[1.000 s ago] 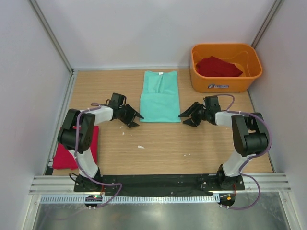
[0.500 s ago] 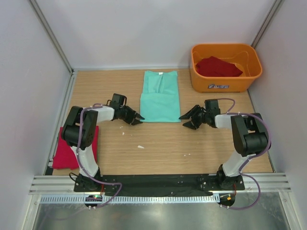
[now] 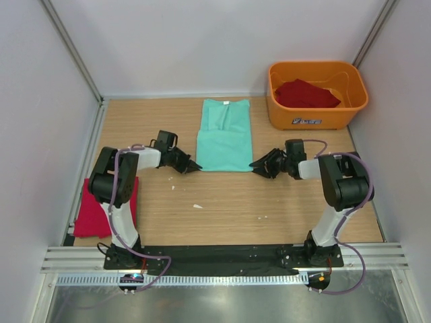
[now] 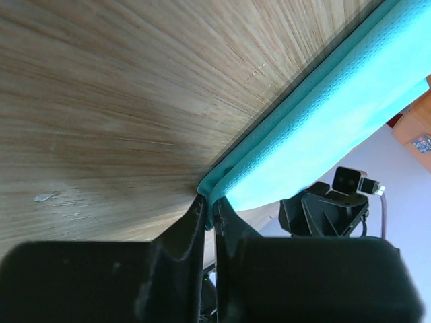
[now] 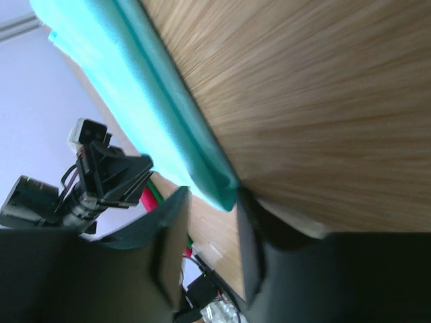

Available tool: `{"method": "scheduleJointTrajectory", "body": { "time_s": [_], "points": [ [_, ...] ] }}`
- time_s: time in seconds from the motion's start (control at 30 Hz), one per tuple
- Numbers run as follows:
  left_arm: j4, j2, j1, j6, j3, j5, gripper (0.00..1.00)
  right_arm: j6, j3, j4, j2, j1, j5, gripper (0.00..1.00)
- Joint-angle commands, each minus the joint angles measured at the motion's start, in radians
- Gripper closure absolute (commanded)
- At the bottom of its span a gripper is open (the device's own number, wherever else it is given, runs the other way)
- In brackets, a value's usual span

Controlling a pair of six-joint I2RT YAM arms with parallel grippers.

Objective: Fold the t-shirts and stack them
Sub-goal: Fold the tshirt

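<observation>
A mint-green t-shirt lies folded lengthwise on the wooden table, its neck label at the far end. My left gripper is at the shirt's near left corner. In the left wrist view the fingers are pinched shut on that teal corner. My right gripper is at the near right corner. In the right wrist view its jaws stand apart with the teal corner between them. A deep red t-shirt lies folded at the left edge. Another red t-shirt sits crumpled in the tub.
The orange tub stands at the back right of the table. Small white scraps lie on the wood in front of the shirt. Grey walls close in the table on the left, right and back.
Both grippers slid inward to the mint-green shirt's near corners. The left jaws closed on the left corner. The right jaws narrowed around the right corner.
</observation>
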Motion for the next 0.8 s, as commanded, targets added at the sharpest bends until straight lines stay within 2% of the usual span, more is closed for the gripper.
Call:
{"method": "scheduleJointTrajectory", "body": {
  "time_s": [0.0,0.13,0.17,0.2,0.27,0.57,0.77],
  "points": [
    [-0.056,0.061,0.01,0.046,-0.005,-0.1,1.0,-0.013,-0.003,-0.022,0.063,0.007,0.09,0.64],
    [-0.058,0.06,0.011,0.058,0.001,-0.099,1.0,-0.047,0.021,-0.05,0.077,0.016,0.095,0.77],
    [-0.061,0.06,0.011,0.061,0.003,-0.099,1.0,-0.055,0.03,-0.062,0.08,0.018,0.103,0.82],
    [-0.064,0.055,0.013,0.07,0.003,-0.097,1.0,-0.059,0.033,-0.071,0.082,0.019,0.1,0.91],
    [-0.07,0.051,0.016,0.08,0.001,-0.099,1.0,-0.07,0.032,-0.074,0.085,0.021,0.087,0.99],
    [-0.074,0.011,0.021,0.116,-0.036,-0.094,1.0,-0.179,0.046,-0.214,0.008,0.03,0.103,0.99],
    [-0.096,-0.07,0.018,0.158,-0.112,-0.085,1.0,-0.336,0.087,-0.396,-0.038,0.065,0.116,0.99]
  ]
}}
